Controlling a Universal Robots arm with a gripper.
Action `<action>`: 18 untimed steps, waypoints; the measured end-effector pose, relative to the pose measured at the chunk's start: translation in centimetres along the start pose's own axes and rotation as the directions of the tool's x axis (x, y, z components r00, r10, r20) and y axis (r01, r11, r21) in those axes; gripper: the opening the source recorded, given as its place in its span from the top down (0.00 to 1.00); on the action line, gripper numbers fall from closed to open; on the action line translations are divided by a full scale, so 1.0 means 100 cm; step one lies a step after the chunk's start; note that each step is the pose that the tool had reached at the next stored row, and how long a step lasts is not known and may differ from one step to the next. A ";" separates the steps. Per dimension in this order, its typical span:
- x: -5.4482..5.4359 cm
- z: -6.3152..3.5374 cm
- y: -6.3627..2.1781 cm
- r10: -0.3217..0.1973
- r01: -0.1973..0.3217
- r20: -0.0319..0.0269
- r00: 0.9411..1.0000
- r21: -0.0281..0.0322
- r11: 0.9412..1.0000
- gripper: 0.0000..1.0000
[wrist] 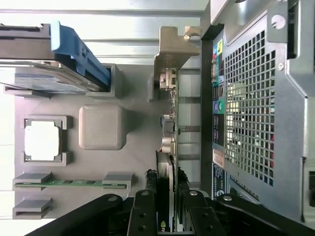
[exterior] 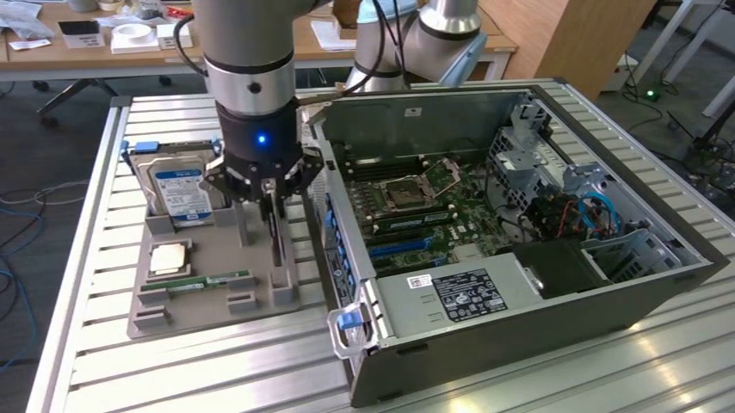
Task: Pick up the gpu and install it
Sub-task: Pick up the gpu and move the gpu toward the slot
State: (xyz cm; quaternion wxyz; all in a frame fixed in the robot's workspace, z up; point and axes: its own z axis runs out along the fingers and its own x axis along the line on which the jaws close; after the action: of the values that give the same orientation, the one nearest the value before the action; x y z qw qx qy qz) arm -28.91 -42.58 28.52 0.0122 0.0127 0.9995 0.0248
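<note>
The gripper [exterior: 271, 200] [wrist: 167, 212] is clamping its fingers [wrist: 145, 209] on either side of the gpu [exterior: 275, 237] [wrist: 165, 169], gripping the thin dark card on edge so that it is hanging upright below the wrist. The card is standing over the grey tray [exterior: 161, 311] [wrist: 138, 88], on the side nearest the open computer case [exterior: 517, 344] [wrist: 251, 108], its silvery bracket [wrist: 172, 49] at the end far from the fingers; whether it is touching the tray cannot be told. Further out, the hard drive [exterior: 184, 194] [wrist: 44, 78], a square chip [exterior: 170, 256] [wrist: 43, 140] and the green memory stick [exterior: 213, 280] [wrist: 74, 183] are sitting in the tray's holders.
</note>
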 end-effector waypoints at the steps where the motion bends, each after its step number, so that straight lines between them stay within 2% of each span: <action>1: 0.000 -0.0037 0.0002 0.000 0.000 0.000 1.000 0.000 1.000 0.74; 18: -0.002 -0.0698 0.0035 0.001 -0.001 0.002 1.000 0.000 1.000 0.74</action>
State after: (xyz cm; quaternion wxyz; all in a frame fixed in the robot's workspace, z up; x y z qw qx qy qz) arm -28.90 -42.58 35.51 0.0131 0.0134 0.9995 0.0248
